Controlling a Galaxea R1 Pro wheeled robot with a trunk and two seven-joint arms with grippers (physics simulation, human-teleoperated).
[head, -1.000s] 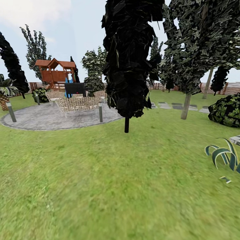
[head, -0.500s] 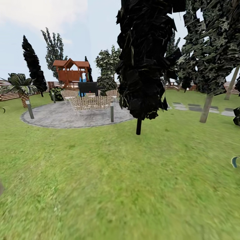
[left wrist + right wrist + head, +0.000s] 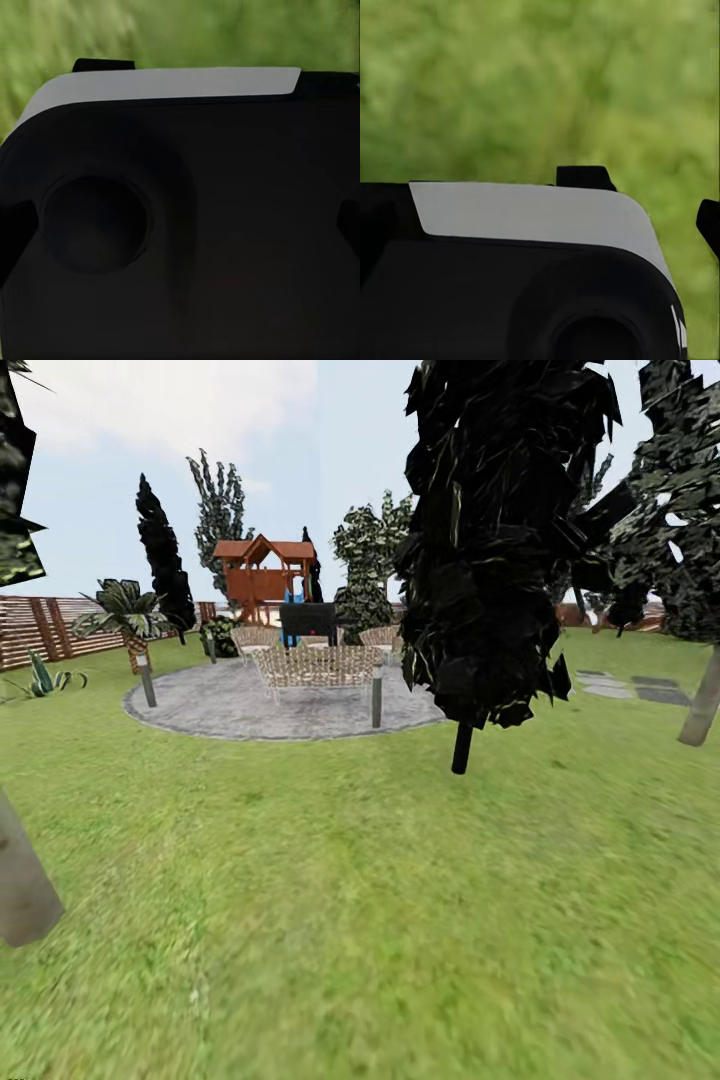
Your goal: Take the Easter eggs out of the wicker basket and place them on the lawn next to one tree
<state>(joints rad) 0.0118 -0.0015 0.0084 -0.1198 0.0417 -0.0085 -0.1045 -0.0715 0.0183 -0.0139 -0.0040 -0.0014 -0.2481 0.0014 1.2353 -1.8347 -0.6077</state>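
Note:
The Easter eggs and the wicker basket are out of view. The lawn spreads wide and green ahead of me. A tree with a pale trunk and blocky leaf clumps stands at the far right. Another pale trunk rises close by at the lower left. In the left wrist view, my left gripper hangs over my own dark body, its fingertips far apart at the picture's edges and nothing between them. My right gripper looks the same, with one dark fingertip against the grass.
A black conifer stands ahead, right of centre, on a thin stem. Behind it lie a round paved patio with wicker furniture and short bollards. A palm, a slat fence and a wooden playhouse are farther back.
The whole head view has swung left, so the conifer and patio sit further right. The fence and a near pale trunk have come in at the left.

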